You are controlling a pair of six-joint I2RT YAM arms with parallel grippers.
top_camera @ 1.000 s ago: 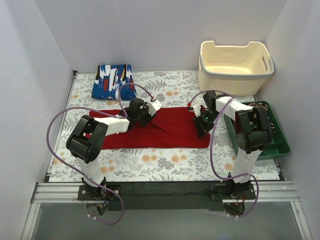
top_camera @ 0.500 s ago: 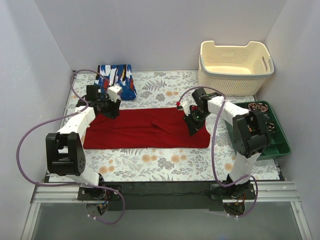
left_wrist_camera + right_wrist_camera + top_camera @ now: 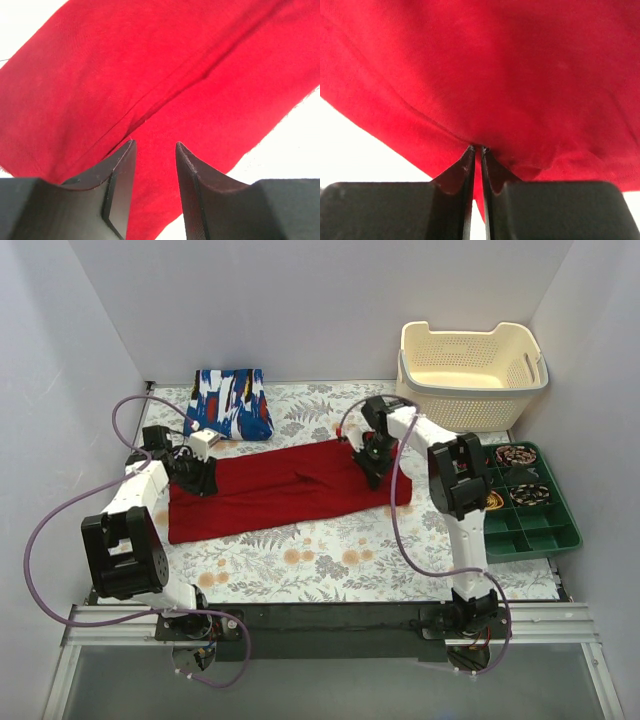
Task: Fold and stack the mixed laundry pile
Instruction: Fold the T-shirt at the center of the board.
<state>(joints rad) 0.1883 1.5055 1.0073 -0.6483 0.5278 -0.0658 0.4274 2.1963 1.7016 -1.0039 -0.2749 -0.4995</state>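
The red garment point(image 3: 290, 490) is pinched near its right end by the right gripper point(image 3: 372, 464). In the right wrist view that gripper point(image 3: 476, 149) has its fingers pressed almost together, with a fold of the red cloth point(image 3: 520, 75) caught between the tips. The left gripper point(image 3: 197, 478) sits over the garment's upper left corner. In the left wrist view this gripper point(image 3: 155, 167) has its jaws clearly apart, with red cloth point(image 3: 150, 75) showing in the gap and a crease running toward it; no pinch is visible.

The garment lies spread across the centre of the frame, tilted, with its right end higher than its left. Below its lower edge a broad band of the floral table point(image 3: 330, 560) lies bare down to the arm bases. Just above the left gripper lies the folded blue printed garment point(image 3: 228, 403), apart from the red one. In the upper right stands a cream basket point(image 3: 470, 390), and a green tray point(image 3: 563, 536) lies at the right edge, with a strip of table between it and the red cloth.
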